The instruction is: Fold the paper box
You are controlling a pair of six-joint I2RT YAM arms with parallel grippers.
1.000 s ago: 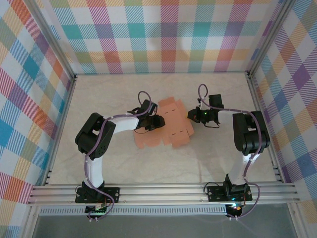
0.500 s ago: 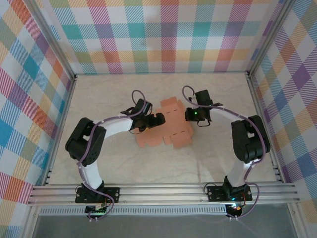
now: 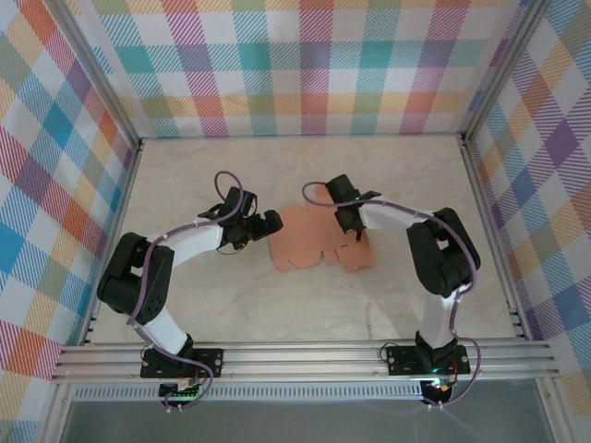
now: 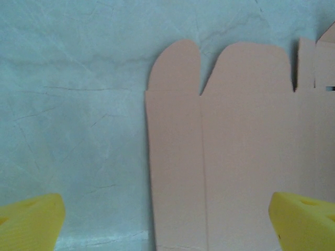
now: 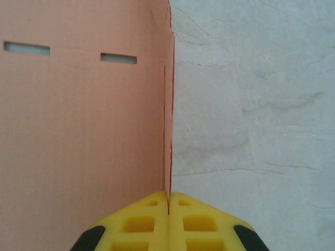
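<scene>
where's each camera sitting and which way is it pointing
top external: above and behind the arm bases, facing down on the table; left arm, right arm and the paper box show.
left wrist: faces down at the box's rounded flaps; open left gripper at the bottom.
right wrist: faces along a box edge; right gripper pinches it.
shared: the box.

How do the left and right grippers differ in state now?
The left gripper is open; the right gripper is shut. The left gripper grips nothing, the paper box lying flat before it; the right gripper pinches its raised edge. Both are yellow-tipped.
</scene>
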